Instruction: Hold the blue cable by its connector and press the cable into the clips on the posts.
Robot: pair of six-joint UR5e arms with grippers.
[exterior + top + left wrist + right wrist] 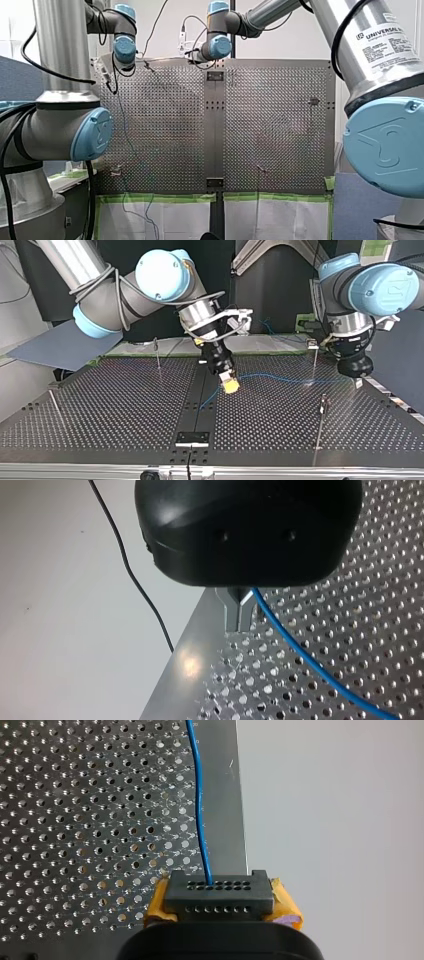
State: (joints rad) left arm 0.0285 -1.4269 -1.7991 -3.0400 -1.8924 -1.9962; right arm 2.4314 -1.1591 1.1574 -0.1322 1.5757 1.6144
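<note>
One thin blue cable (280,378) leaves its black rectangular connector (218,895), a plastic block with two rows of small holes. The connector hangs just beside the dark flat centre strip (199,405) of the perforated metal table (125,405). From there the cable runs nearly straight away from the strip, towards my left arm's side.

My right gripper (230,384) is closed on the connector, with its yellow pads (285,905) clamped against the block's two ends. My left gripper (239,612), far out from the strip, has its metal fingers drawn together. The cable comes out right at them, so I judge it pinched there.

Between the strip and that gripper stands a thin upright metal post (315,360) with a small clip (313,344) at its top. The cable passes just beyond the post's top, and I cannot tell whether it touches. A second post (322,415) stands on the same side of the strip.

To press the cable in cleanly, I would:
- move both arms together and keep the span lightly taut;
- bring the span level with the clip's mouth;
- push it straight in without bending the wire sharply at the connector.

In the front view, a white label (387,45) on my right arm reads "UNIVERSAL ROBOTS". The finer print below it is too small to read.
</note>
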